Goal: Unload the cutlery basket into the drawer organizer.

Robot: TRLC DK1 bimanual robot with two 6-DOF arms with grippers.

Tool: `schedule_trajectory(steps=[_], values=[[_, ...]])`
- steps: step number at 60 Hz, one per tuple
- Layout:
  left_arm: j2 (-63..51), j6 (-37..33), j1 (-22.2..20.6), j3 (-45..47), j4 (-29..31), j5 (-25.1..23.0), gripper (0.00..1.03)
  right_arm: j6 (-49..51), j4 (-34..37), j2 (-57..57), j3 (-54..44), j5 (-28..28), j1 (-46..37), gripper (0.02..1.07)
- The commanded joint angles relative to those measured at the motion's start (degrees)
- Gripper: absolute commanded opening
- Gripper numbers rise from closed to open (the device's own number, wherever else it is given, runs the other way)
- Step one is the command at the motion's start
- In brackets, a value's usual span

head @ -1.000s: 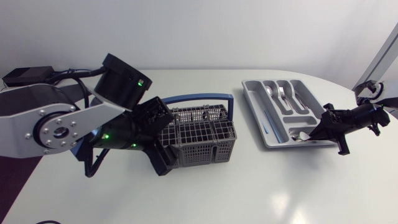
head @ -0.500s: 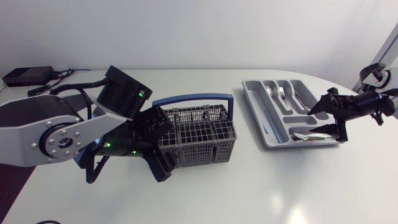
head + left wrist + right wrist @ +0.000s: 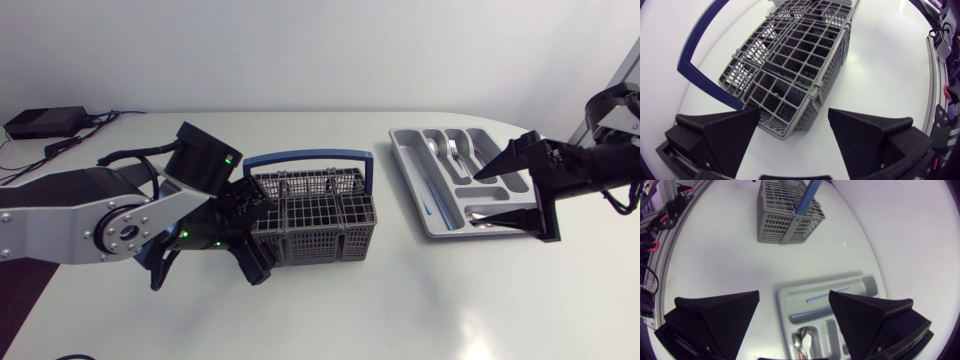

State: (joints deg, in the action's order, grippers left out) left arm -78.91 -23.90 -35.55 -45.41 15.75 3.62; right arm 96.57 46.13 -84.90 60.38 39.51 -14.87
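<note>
The grey cutlery basket with its blue handle stands left of centre. My left gripper is open at the basket's left side, and in the left wrist view a corner of the basket sits just ahead of its spread fingers. The grey drawer organizer lies at the right with spoons and forks in its far compartments. Above its near right end hovers my right gripper, open and holding nothing. Its lower finger hides part of the near compartment.
A thin blue piece lies in the organizer's long compartment. A black box with cables sits at the back left. In the right wrist view the basket is far ahead of the gripper across bare white table.
My right gripper opened, left a spoon in the organizer's near compartment, and rose away from it. My left arm shifted slightly, its gripper staying open by the basket.
</note>
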Motion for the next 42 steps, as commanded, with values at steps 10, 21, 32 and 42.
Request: schedule_trajectory(steps=[10, 21, 32, 42], values=[[-2.38, -2.47, 2.59, 0.76, -1.69, 0.87, 0.99, -14.84, -9.57, 3.16, -8.96, 1.10, 11.36, 1.03], [-3.26, -3.08, 3.38, 0.41, -2.21, 0.87, 0.99, -25.12, -18.36, 2.02, -11.86, -0.04, 20.41, 1.03], [-3.44, -3.43, 3.73, 0.06, -2.48, 0.87, 0.99, -33.82, -25.30, -1.84, -10.46, -2.68, 26.56, 1.03], [-4.14, -3.87, 3.73, -0.38, -2.83, 0.78, 0.99, -37.78, -28.29, -6.33, -7.29, -3.47, 28.41, 1.03]])
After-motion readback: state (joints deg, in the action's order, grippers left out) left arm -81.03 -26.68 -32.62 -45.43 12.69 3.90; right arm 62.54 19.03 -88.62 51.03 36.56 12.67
